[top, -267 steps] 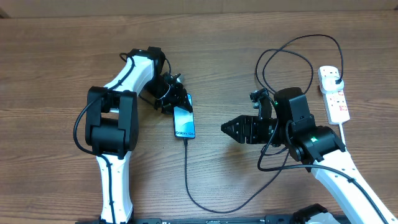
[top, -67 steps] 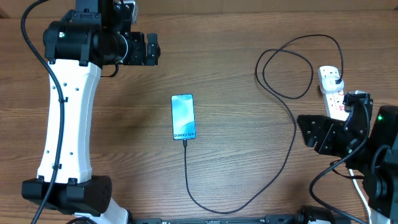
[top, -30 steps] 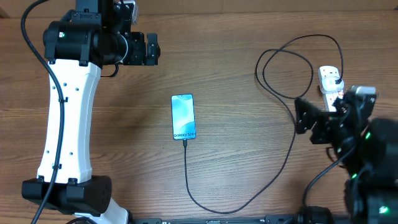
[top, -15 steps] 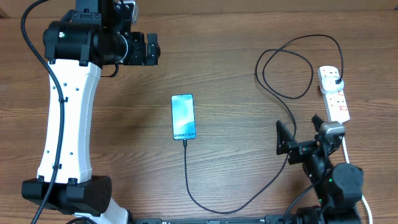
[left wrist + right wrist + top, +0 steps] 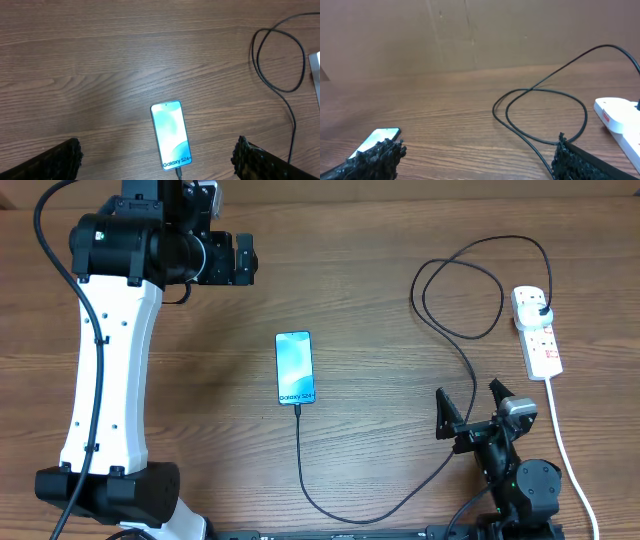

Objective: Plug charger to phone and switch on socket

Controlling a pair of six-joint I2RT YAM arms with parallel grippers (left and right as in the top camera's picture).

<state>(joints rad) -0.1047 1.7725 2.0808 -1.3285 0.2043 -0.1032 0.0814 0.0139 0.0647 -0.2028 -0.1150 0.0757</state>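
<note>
Right claw (image 5: 467, 394), fingers apart, now pulled back to near edge of counter (image 5: 380, 300), well clear of socket (image 5: 537, 330). Left claw (image 5: 248, 260) apart, parked far. Charger (image 5: 300, 470) plugged into phone (image 5: 295, 368) mid-counter. Task looks finished.

A robotics lab or test bench is indicated by a wood-grain worktop (image 5: 380, 300) at which a white-and-black robot arm (image 5: 105, 380) and a second arm (image 5: 530, 480) are mounted, backed by a plain brown board wall (image 5: 470, 35).
</note>
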